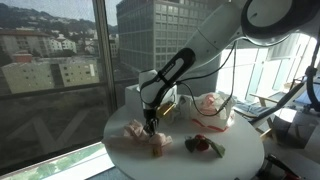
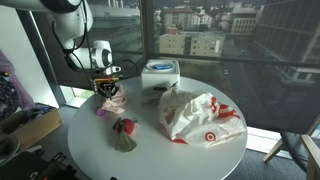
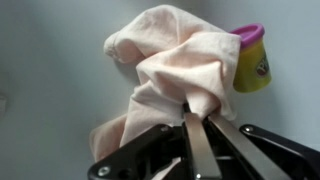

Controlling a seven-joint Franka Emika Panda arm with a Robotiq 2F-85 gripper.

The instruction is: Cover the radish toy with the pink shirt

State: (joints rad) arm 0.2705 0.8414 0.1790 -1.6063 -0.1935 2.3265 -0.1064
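The claw [image 3: 198,120] is clenched on a fold of the pink shirt [image 3: 170,65], which is bunched at the left of the surface [image 2: 170,160]. The radish toy [image 2: 124,134] lies uncovered just beside it, lower in the frame. A yellow tub [image 3: 252,62] touches the cloth. A white bag [image 2: 195,115] and what looks like a white box [image 2: 160,72] sit to the right.

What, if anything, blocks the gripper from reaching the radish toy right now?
Probably nothing, so yes. The gripper, shut on the pink shirt, hangs near the radish toy with only table between them; the bag lies off to the side.
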